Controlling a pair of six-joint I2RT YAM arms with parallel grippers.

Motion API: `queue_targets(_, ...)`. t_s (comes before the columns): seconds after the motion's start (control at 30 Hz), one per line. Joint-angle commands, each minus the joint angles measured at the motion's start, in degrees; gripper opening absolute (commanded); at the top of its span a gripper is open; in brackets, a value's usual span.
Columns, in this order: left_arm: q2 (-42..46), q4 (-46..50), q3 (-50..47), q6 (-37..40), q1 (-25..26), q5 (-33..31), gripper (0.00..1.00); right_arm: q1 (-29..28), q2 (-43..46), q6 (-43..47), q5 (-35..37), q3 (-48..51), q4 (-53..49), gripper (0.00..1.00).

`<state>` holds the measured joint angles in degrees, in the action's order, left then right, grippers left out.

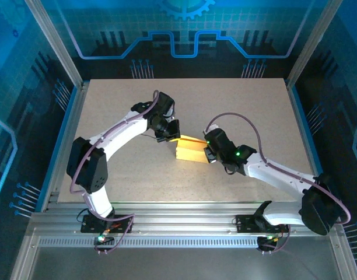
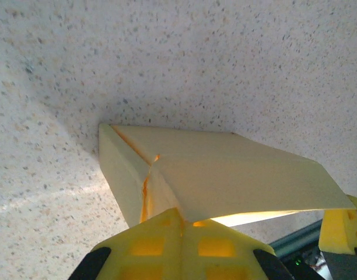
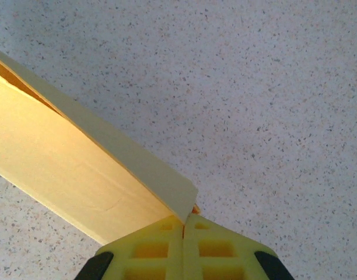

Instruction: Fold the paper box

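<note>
The left tool (image 1: 170, 134) is clenched, and its two yellow fingers (image 2: 149, 251) meet on a thin edge of the paper box (image 1: 189, 150). The right tool (image 1: 209, 153) is clenched too, on the corner of a flap at the other end of the same box.

The bench (image 1: 254, 105) is a pale speckled board that lies under both tools and reaches well beyond them on every side. Above it two white arms bend toward each other. The left arm (image 1: 123, 131) comes from the near left and the right arm (image 1: 277, 175) from the near right, so the tools face each other near the middle of the bench.

The paper box is directly between the two tools and touches both. It is pale yellow cardboard, partly formed.

In the left wrist view the box (image 2: 237, 175) stretches away from the tool (image 2: 179, 217), forward and to the right. It shows a long flat panel and a narrow end wall on the left. A crease with an orange glow runs from that end down to the fingertips. One yellow finger of the right tool (image 2: 342, 227) is just beside the far corner of the box.

In the right wrist view the box (image 3: 67, 169) runs away from the tool (image 3: 183, 224) to the left, with a narrow flap lying over a wider panel. The corner of this flap goes in between the fingertips.
</note>
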<state>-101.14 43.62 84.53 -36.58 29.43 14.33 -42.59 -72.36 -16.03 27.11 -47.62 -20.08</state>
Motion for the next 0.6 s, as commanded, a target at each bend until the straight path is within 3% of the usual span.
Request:
queue_targets(0.0,2.61,-4.44,-0.42,4.04,2.37,-0.52,0.00,-2.32,1.10,1.70,-1.14,0.77,4.53,0.00)
queue_targets(0.3,3.86,-4.33,-2.00,7.23,3.62,-6.37,0.00,-2.32,0.40,1.92,-1.10,0.39,4.43,0.00)
queue_targets(0.57,6.57,-11.03,-8.45,13.38,5.00,-6.18,0.00,-2.33,0.31,1.44,-1.47,0.77,4.71,0.00)
